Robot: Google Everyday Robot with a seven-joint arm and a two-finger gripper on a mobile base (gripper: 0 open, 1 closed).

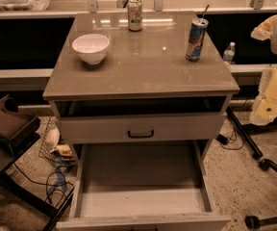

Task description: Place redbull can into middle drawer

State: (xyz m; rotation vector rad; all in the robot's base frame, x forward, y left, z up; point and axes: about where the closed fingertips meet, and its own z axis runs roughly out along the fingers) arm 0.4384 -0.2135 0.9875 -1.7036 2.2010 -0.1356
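The redbull can [195, 40], slim, blue and silver with a straw in its top, stands upright near the right edge of the cabinet top [143, 69]. The middle drawer [88, 203] is pulled out at the bottom of the view, a wide pale box with low walls and a bare floor. My gripper [266, 29] is at the far right edge, raised beside the cabinet, to the right of the can and apart from it. It holds nothing that I can see.
A green-and-orange can [135, 14] stands at the back of the top and a white bowl [91, 47] at its left. A closed drawer front with a black handle [141, 134] sits above the open drawer. Cables [56, 177] lie left; chair legs [254, 150] stand right.
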